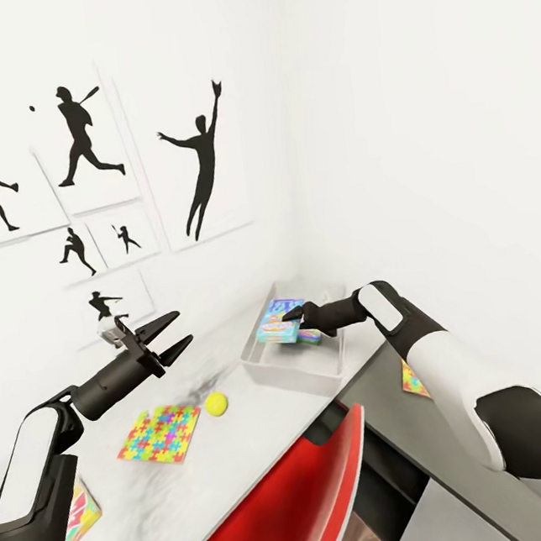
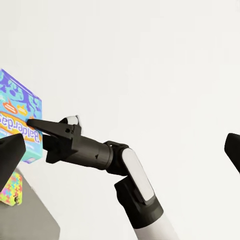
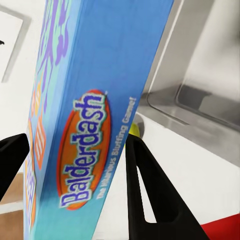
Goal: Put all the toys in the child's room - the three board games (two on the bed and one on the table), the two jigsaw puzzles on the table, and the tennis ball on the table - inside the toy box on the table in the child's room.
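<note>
The left arm reaches up from seven o'clock in the head view, its left gripper raised with jaws spread wide, pointing toward two o'clock. The right arm comes in from four o'clock, its right gripper clamped on a box.

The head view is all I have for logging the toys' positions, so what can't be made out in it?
- Light grey toy box: its floor is partly hidden by the blue Balderdash game box held in the right gripper.
- Jigsaw square on the dark desk section: mostly covered by the right arm.
- Colourful flat item near the picture's left edge: hidden by the left arm, type unclear.
</note>
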